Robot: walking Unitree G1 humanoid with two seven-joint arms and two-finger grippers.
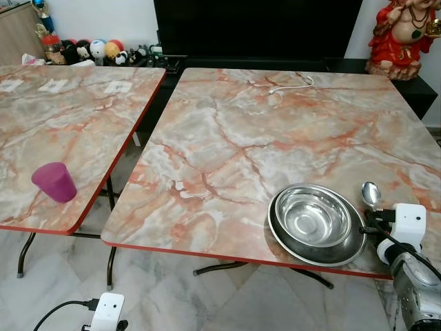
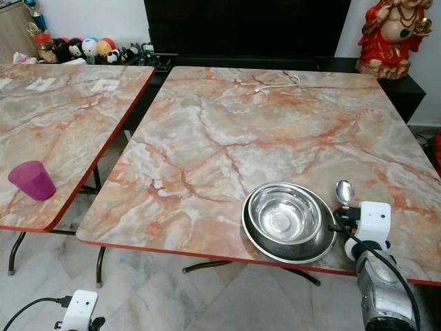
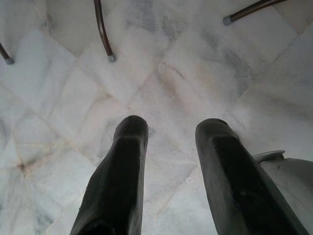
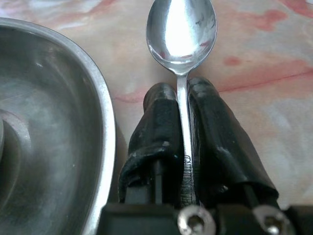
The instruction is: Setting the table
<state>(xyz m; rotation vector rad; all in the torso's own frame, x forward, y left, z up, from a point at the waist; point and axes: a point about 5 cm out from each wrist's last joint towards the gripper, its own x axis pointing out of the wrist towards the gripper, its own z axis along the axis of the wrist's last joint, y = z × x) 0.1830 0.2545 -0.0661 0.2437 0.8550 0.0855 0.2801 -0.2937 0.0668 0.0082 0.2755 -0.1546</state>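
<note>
Right gripper (image 4: 182,105): you pinch the spoon (image 4: 181,34) by its handle, bowl forward, just right of the steel bowl (image 1: 313,215) on the table (image 1: 227,131).
Handling: light, stiff, slick; grip mid-handle.
Left gripper (image 3: 171,147): spread, idle above floor.
Far: purple cup (image 1: 54,182), well apart.

The right arm (image 2: 380,293) is a ribbed silver-grey cylinder at the lower right of the frame, capped by a white rounded camera box (image 2: 373,221) with a black cable looping past it. Its right gripper (image 4: 183,98) has two matte black, rubbery fingers (image 4: 159,122) mounted on a black block with two silver screws (image 4: 195,221). The left gripper (image 3: 171,132) has two long, rounded black fingers and a grey housing edge beside them. A second white box (image 1: 107,310) with a black cable sits at the lower left.
</note>
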